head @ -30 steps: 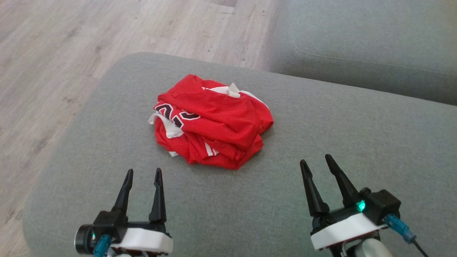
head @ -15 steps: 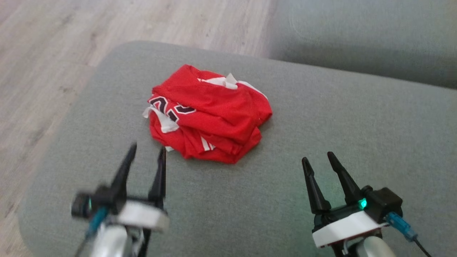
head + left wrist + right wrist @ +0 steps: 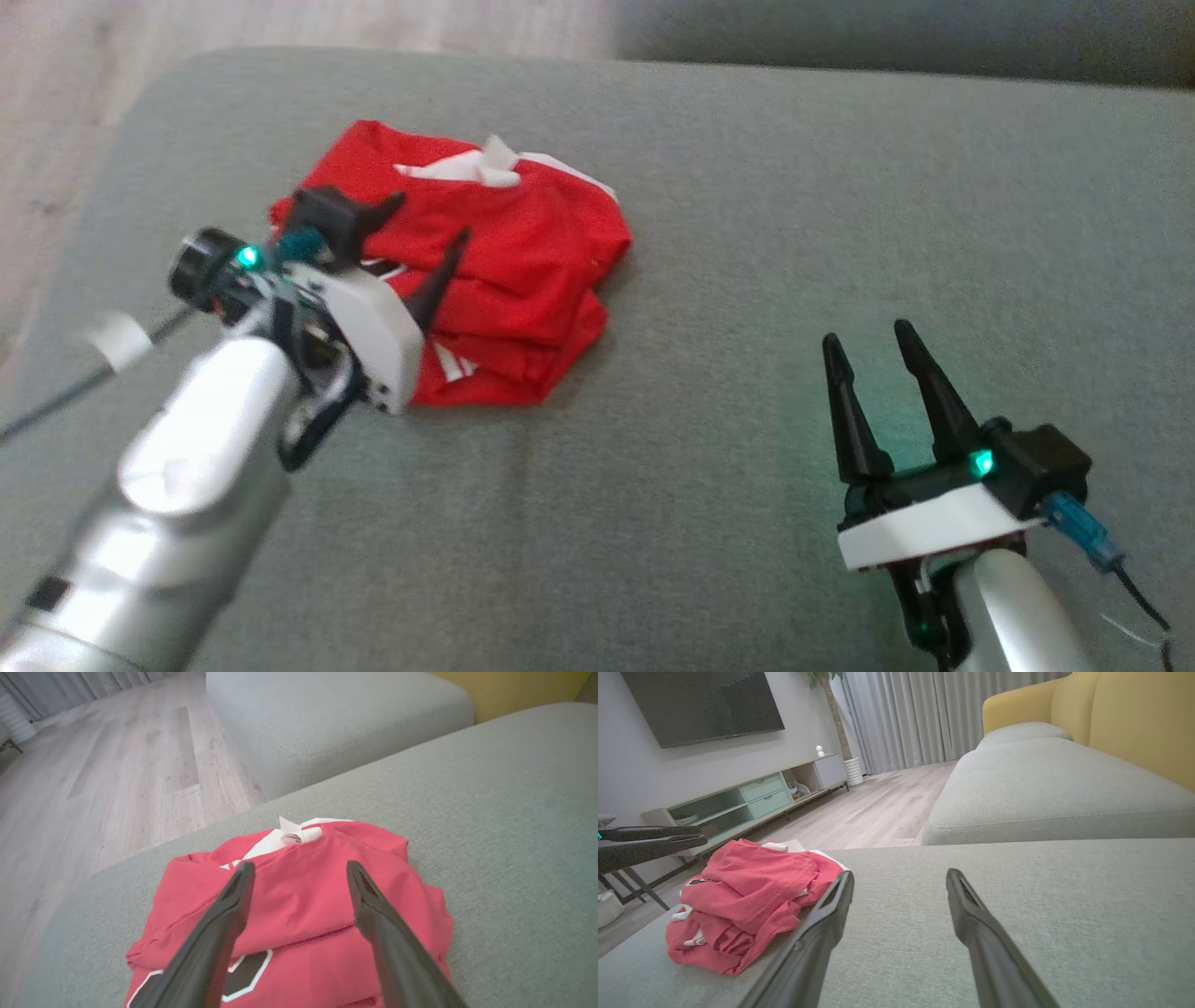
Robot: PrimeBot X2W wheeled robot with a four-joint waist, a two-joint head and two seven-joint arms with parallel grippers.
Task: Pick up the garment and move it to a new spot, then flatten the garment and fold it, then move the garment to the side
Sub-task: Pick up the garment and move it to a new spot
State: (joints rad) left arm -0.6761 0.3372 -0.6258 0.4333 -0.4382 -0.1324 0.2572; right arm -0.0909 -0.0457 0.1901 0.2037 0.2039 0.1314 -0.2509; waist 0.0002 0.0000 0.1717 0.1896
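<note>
Room around me: grey upholstered seat (image 3: 1087, 905) in the foreground; pale wood-plank floor (image 3: 878, 807) at centre; dark television (image 3: 700, 704) upper left above a low cabinet (image 3: 752, 802); grey curtains (image 3: 915, 714) at top; yellow backrest (image 3: 1134, 723) upper right.

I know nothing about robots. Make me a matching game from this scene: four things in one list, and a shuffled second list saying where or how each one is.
Things:
1. crumpled red-and-white jersey
2. left gripper
3. right gripper
4. pale wooden floor

Places or states:
A. open, over the bare grey fabric sofa cushion, apart from the cloth
B. beyond the cushion's edge
C. bunched up on the cushion
D. open, hovering over the red cloth

Pairs: 1-C, 2-D, 3-A, 4-B
</note>
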